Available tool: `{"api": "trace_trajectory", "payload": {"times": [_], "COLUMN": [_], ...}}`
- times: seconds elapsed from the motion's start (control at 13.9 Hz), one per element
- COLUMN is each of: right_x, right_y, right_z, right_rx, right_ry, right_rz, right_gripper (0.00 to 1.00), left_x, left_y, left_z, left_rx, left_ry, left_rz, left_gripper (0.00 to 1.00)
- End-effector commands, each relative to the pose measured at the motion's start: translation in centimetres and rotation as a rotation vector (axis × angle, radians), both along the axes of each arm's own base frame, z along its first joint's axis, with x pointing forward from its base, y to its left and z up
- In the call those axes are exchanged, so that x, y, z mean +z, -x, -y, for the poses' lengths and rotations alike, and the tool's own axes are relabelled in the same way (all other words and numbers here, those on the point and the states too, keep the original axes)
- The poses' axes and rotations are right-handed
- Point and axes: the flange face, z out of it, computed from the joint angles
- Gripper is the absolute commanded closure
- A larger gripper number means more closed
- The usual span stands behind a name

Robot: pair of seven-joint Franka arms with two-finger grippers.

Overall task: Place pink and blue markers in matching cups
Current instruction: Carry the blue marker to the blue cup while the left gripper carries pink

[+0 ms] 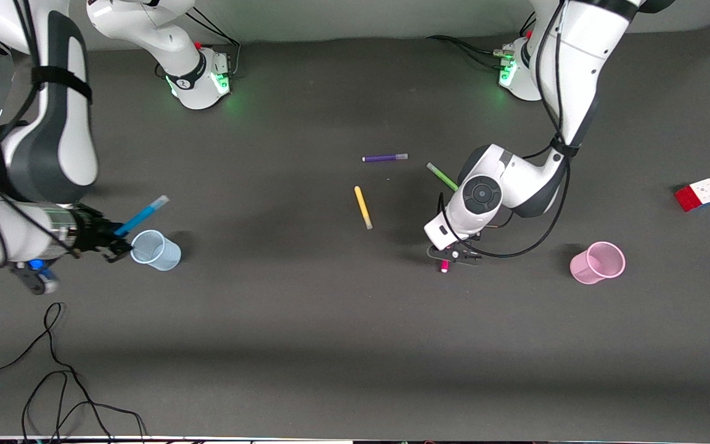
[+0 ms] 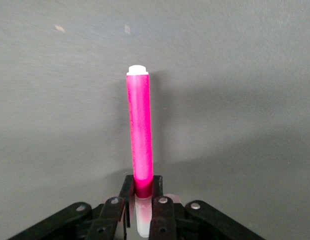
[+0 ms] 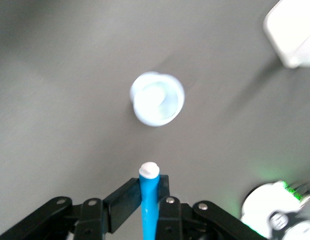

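**Both markers gripped, cups standing open**

The table is a wide dark grey mat; broad bare stretches lie around both grippers, with a loose black cable near the camera-side edge at the right arm's end.

The right gripper is over the mat just beside the pale blue cup, fingers clamped on the blue marker, which tilts up and away from the jaws, pale cap uppermost. In the right wrist view the marker stands between the fingers and the cup shows its open mouth ahead of them, apart from the marker.

The left gripper is low over the mat mid-table, fingers closed on the pink marker; in the left wrist view the magenta barrel projects from the jaws over bare mat. The pink cup stands well apart from this gripper, toward the left arm's end, open ground between.

A red-and-white cube sits near that end's edge. Yellow, purple and green pens lie close by the left arm's wrist.
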Motion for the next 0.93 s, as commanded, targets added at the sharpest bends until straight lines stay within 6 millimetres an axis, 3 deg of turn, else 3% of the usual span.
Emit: {"api": "trace_trajectory", "payload": {"times": [0.0, 0.14, 0.29, 0.43, 0.58, 0.72, 0.86], "right_x": [-1.1, -3.5, -6.0, -9.0, -11.8, -13.2, -14.0], "right_y": [-1.4, -2.9, -4.1, -4.2, -3.1, -2.2, -1.7], "right_z": [1.9, 3.2, 4.3, 4.7, 3.8, 3.3, 2.5], "right_rx": [0.065, 0.054, 0.040, -0.052, -0.047, -0.052, -0.045], "right_ry": [0.111, 0.151, 0.192, 0.230, 0.265, 0.276, 0.276], "right_rz": [0.019, 0.070, 0.116, 0.185, 0.181, 0.163, 0.150], "right_gripper": [1.00, 1.00, 1.00, 1.00, 1.00, 1.00, 1.00], "left_x": [7.8, 12.1, 16.2, 19.9, 23.2, 24.4, 23.2], "left_y": [-2.0, -3.5, -4.8, -5.6, -6.2, -6.3, -6.5], "left_z": [-3.4, -5.4, -10.2, -16.9, -23.6, -27.5, -29.2], "left_rx": [0.067, 0.127, 0.191, 0.195, 0.174, 0.193, 0.211], "left_ry": [-0.058, -0.052, -0.029, -0.013, 0.006, 0.002, -0.014], "left_rz": [-0.028, -0.049, -0.087, -0.187, -0.271, -0.301, -0.319], "left_gripper": [0.99, 0.99, 0.96, 0.94, 0.94, 0.95, 0.95]}}
